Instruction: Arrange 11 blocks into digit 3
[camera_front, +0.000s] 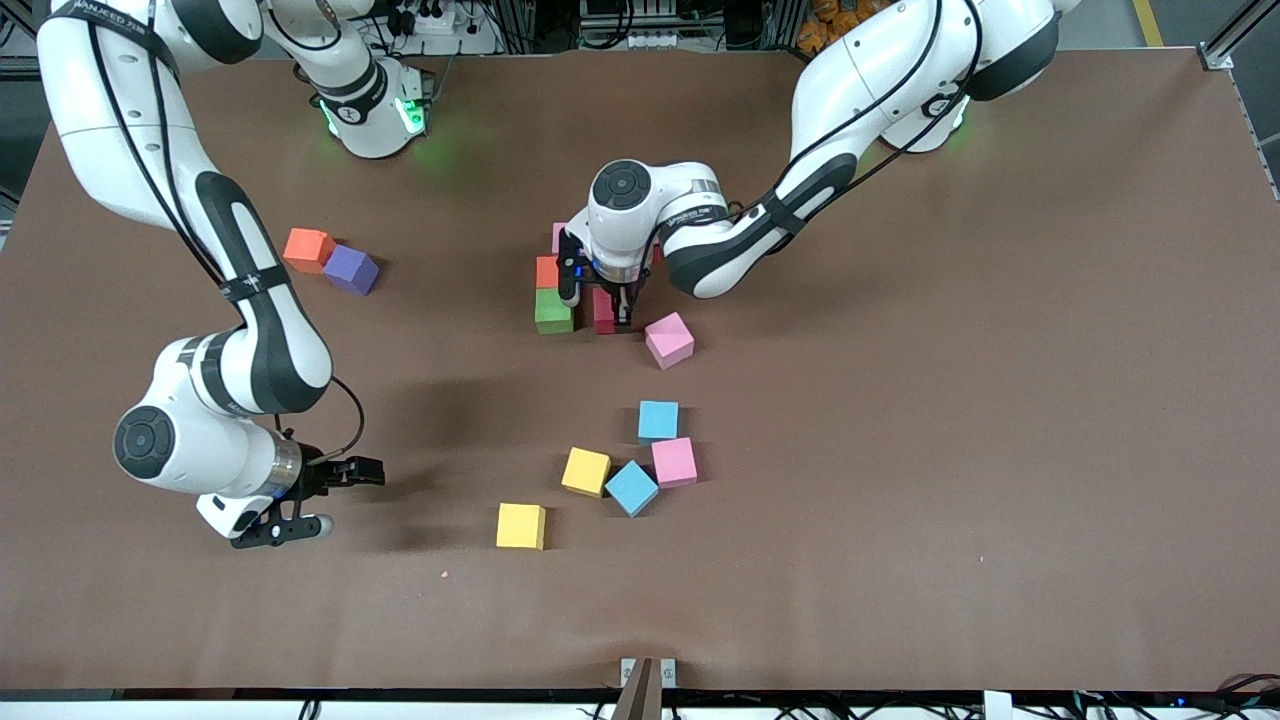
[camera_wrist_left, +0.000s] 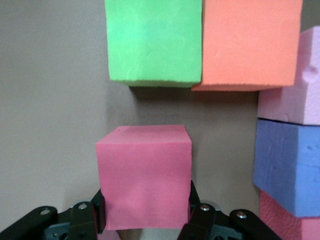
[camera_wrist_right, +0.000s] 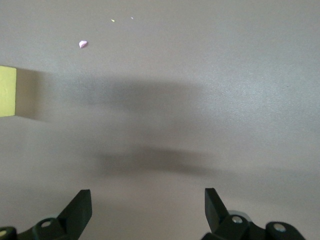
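Blocks (camera_front: 658, 421): matte foam cubes; left end effector (camera_wrist_left: 145, 220) clamps red block (camera_wrist_left: 144, 176).

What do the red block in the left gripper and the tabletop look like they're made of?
Red block: looks like matte foam, with a finely pitted, dull surface and slightly soft edges, held by the left gripper. Tabletop: smooth brown matte sheet with soft shadows and no glare; the material itself can't be told.

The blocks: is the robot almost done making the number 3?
Not yet. A few foam cubes, like the green one and orange one, sit together mid-table. The left claw grips a red foam cube beside them. The right claw waits, open. Yellow, blue and pink cubes still lie loose.
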